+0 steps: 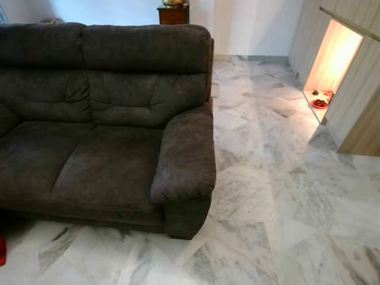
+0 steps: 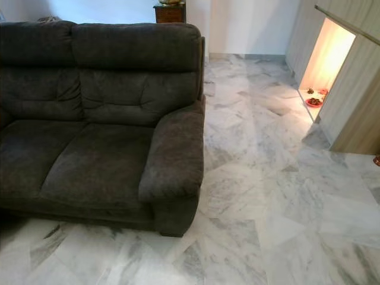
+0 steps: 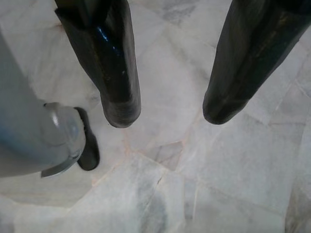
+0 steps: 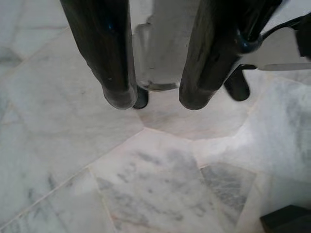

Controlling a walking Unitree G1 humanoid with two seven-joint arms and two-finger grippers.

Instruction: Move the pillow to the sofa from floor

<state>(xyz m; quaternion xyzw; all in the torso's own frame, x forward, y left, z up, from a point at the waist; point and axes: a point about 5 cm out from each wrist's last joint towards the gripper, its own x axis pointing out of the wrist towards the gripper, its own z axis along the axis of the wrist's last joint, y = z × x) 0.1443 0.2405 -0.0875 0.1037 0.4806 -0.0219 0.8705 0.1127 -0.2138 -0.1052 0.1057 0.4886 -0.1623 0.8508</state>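
I'm facing the sofa point(image 1: 107, 136) across the marble floor point(image 1: 279, 208), and I can't spot the pillow anywhere on the tiles yet. Both arms are hanging idle: left claw point(image 3: 167, 109) spread, right claw point(image 4: 158, 99) spread, nothing pinched. I'm judging the step is searching, so I should be turning slowly, scanning low before approaching.

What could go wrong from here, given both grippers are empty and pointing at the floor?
1. No pillow can be made out on the marble floor or the dark sofa, so the robot may wander searching. A red object sits at the picture's edge; what it is can't be told.
2. The sofa's armrest juts toward the robot, a likely bump when turning.
3. The left gripper and right gripper, both open, hang near the robot's own feet.
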